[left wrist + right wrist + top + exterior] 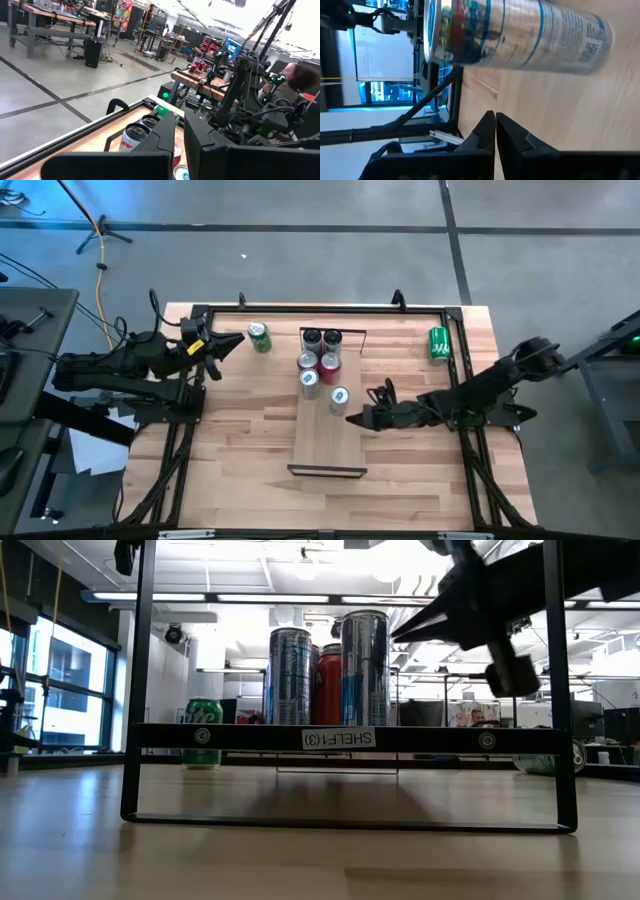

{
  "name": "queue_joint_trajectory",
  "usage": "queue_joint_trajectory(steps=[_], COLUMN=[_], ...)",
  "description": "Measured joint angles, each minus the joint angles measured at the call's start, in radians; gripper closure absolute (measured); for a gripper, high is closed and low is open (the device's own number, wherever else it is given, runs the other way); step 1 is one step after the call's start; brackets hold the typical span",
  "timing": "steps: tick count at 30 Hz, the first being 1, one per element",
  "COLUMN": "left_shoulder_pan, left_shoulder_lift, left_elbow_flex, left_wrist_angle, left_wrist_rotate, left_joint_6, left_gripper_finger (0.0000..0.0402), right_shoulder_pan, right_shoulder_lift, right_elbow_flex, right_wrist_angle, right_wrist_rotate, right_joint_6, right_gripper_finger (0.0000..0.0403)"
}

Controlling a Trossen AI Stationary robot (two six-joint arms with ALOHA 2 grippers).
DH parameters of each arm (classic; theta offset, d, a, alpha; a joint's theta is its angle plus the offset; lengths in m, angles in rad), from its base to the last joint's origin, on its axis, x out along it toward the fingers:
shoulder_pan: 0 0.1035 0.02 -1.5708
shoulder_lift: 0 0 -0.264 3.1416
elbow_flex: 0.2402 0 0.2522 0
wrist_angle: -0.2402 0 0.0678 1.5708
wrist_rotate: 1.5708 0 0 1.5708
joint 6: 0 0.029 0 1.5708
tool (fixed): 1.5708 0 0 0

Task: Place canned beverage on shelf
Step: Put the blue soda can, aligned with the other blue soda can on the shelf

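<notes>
The shelf [340, 738] frame sat right up front in the low view, cans standing on the board. Left of the shelf, the left gripper [236, 340] hung by a green can [259, 337], fingers pressed together, holding nothing. Just right of the shelf, the right gripper [354, 418] was squeezed shut and empty, beside the silver can [339, 397] on the board.

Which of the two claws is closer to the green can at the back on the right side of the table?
The right gripper. It sits shut beside the shelf, forward of that green can. The left gripper is across the table, by the other green can.
</notes>
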Motion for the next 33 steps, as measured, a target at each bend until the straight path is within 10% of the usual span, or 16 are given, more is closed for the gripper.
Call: queue_joint_trajectory(steps=[33], left_shoulder_pan=[0.0], left_shoulder_lift=[0.0], left_elbow_flex=[0.0], left_wrist_angle=[0.0], left_wrist_rotate=[0.003], left_joint_6=[-0.001], left_gripper_finger=[0.0398], right_shoulder_pan=[-0.124], right_shoulder_lift=[0.066], right_elbow_flex=[0.016], right_wrist_angle=[-0.027], right_wrist_rotate=[-0.084], right_joint_6=[0.036], right_gripper_finger=[0.0403])
